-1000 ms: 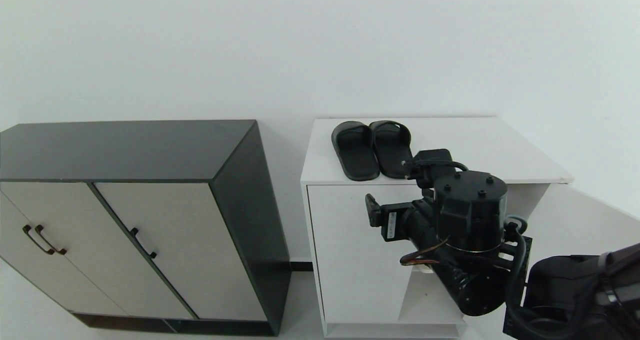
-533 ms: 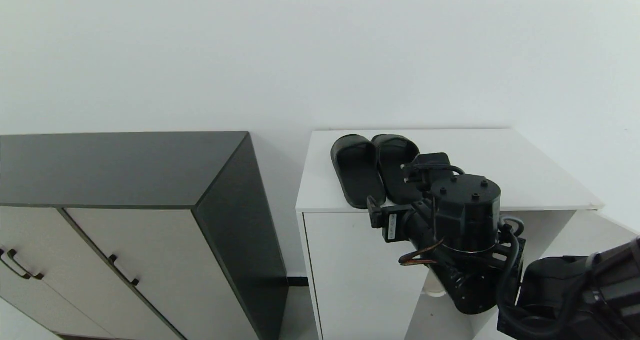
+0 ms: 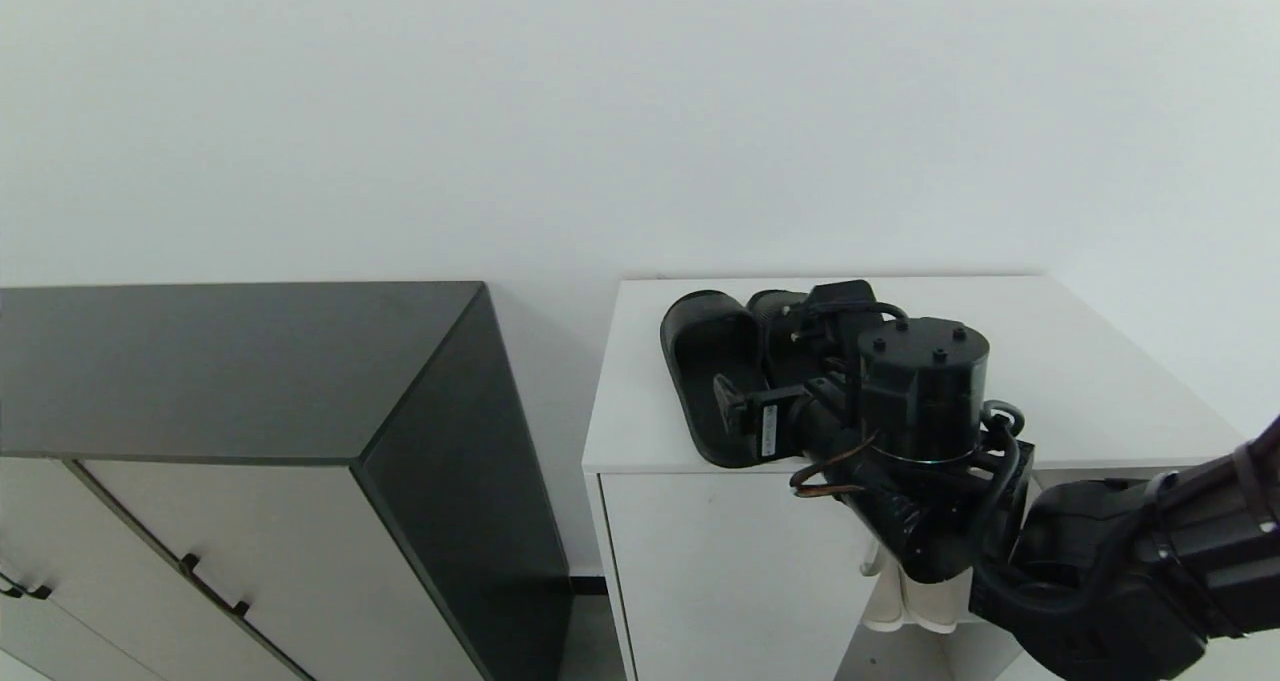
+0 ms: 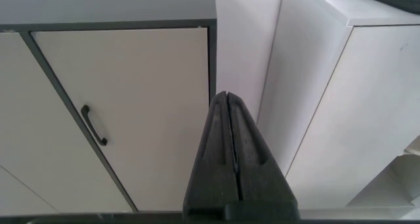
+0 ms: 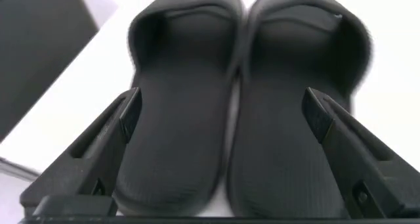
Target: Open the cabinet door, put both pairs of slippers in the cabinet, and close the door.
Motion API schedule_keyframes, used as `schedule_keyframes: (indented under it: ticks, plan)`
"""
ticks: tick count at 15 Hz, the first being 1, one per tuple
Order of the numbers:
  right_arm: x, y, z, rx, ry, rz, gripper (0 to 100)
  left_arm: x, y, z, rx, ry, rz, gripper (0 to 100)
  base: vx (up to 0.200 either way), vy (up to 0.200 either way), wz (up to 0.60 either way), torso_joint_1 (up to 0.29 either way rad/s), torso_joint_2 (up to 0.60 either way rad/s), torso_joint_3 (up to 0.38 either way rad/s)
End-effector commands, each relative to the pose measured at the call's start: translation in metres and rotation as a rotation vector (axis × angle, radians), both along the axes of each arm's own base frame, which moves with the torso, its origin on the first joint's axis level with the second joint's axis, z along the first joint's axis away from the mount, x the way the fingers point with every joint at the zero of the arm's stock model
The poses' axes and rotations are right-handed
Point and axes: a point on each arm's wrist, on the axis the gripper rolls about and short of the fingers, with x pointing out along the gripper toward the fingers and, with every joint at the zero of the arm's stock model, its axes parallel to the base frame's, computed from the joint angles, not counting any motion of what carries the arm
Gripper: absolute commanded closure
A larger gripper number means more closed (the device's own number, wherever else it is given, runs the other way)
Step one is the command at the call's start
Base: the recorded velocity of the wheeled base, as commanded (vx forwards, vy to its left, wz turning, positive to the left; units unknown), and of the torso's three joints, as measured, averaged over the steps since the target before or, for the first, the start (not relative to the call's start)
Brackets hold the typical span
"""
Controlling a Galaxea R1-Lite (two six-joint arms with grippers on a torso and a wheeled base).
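A pair of black slippers (image 3: 705, 361) lies side by side on top of a white stand (image 3: 1080, 381). The right wrist view shows them from the heel end (image 5: 184, 125). My right gripper (image 3: 760, 391) is at the slippers' near ends, open (image 5: 222, 99). One of its fingers (image 5: 98, 158) is outside each slipper, so it straddles the pair. The black cabinet (image 3: 240, 361) stands to the left, its beige doors (image 3: 230, 531) closed. My left gripper (image 4: 226, 152) is shut and empty, low in front of a closed door (image 4: 138, 106) with a dark handle (image 4: 94, 125).
The white stand's front panel (image 3: 720, 571) is near my right arm. White cylinders (image 3: 915, 601) sit in its open lower part. A narrow gap (image 3: 545, 381) separates cabinet and stand. A plain white wall is behind both.
The head camera has shifted, so cabinet and stand sit lower and closer. My right gripper has moved forward to the slippers' heel ends.
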Motion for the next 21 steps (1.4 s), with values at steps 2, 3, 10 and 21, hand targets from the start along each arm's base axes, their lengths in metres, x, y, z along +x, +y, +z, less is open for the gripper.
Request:
schedule_keyframes:
  ticks: [2, 3, 10, 21]
  plan:
    - [0.005, 0.004, 0.005, -0.025, 0.022, 0.001, 0, 0.000, 0.000, 0.000, 0.000, 0.001, -0.001, 100, 0.000, 0.000, 0.00, 0.000, 0.00, 0.000]
    - [0.006, 0.005, 0.007, -0.033, 0.030, 0.000, 0, 0.000, 0.000, 0.000, 0.000, 0.001, -0.001, 100, 0.000, 0.000, 0.00, 0.000, 0.00, 0.000]
    - [0.036, 0.023, 0.001, -0.059, 0.067, -0.016, 0, 0.000, 0.000, 0.000, 0.000, 0.001, 0.001, 100, 0.000, 0.000, 0.00, 0.000, 0.00, 0.000]
    - [0.078, 0.028, -0.008, -0.040, 0.042, -0.079, 100, 0.000, 0.000, 0.000, 0.000, 0.001, -0.001, 100, 0.000, 0.000, 0.00, 0.000, 0.00, 0.000]
